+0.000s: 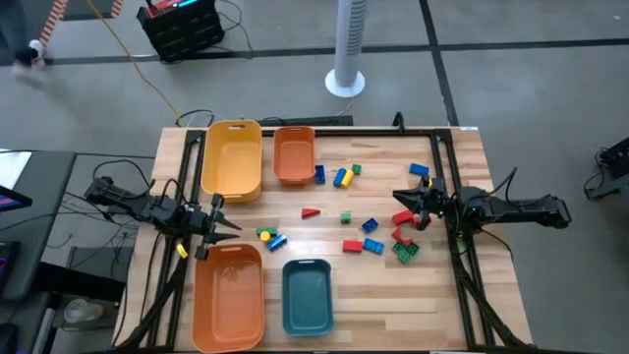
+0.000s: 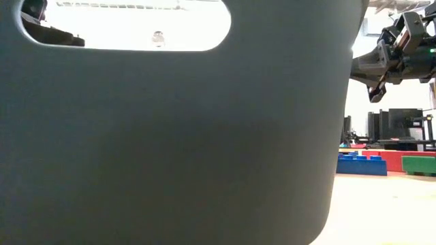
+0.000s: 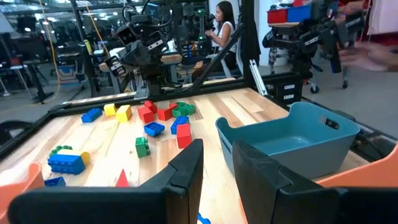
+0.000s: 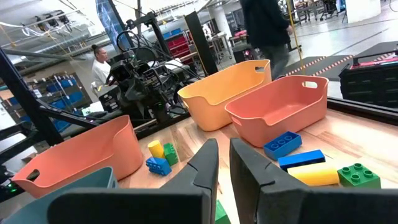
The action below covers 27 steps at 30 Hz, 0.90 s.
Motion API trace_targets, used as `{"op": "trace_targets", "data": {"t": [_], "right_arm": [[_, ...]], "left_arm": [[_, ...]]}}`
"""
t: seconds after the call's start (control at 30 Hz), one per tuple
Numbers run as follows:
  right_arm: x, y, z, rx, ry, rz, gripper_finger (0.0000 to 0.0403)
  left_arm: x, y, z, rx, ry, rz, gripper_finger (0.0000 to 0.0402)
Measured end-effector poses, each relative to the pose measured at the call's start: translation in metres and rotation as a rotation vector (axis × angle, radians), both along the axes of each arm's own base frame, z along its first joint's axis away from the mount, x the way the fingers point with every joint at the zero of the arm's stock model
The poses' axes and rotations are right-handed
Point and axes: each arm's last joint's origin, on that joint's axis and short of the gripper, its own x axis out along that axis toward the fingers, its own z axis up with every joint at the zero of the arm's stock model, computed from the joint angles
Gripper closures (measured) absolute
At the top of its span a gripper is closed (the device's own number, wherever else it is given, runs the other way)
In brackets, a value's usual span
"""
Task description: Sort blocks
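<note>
Small studded blocks in red, blue, yellow and green lie scattered on the wooden table (image 1: 324, 236). Most are on its right half, such as a red one (image 1: 402, 216) and a green one (image 1: 405, 252). A yellow, blue and green cluster (image 1: 267, 236) lies left of centre. My left gripper (image 1: 228, 224) (image 3: 217, 162) hovers open and empty at the left side, beside that cluster. My right gripper (image 1: 401, 200) (image 4: 224, 152) hangs above the red blocks on the right. Its fingers are almost together with nothing between them. In the low view it shows high up (image 2: 381, 64).
A yellow bin (image 1: 231, 157) and a small orange bin (image 1: 294, 154) stand at the far edge. A large orange bin (image 1: 228, 295) and a teal bin (image 1: 307, 295) stand at the near edge. The teal bin's wall (image 2: 170, 150) fills the low view. People stand in the room beyond (image 3: 221, 25).
</note>
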Motion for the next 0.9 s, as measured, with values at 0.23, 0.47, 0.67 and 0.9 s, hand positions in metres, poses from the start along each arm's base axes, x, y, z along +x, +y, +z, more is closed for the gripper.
{"op": "trace_targets", "data": {"t": [0.23,0.47,0.67,0.9], "right_arm": [[0.0,-0.003,0.002,0.001,-0.017,-0.04,0.0348],[-0.001,-0.004,0.005,0.014,-0.055,-0.055,0.0348],[-0.001,-0.004,0.007,0.045,-0.086,-0.056,0.0348],[-0.002,0.003,0.024,0.009,-0.167,0.123,0.0349]], "left_arm": [[0.0,0.0,0.005,-0.285,-0.026,0.004,0.032],[0.0,0.001,0.007,-0.393,-0.027,0.017,0.032],[0.0,0.002,0.009,-0.537,-0.027,0.048,0.032],[0.002,0.003,0.01,-0.5,-0.029,0.118,0.032]]}}
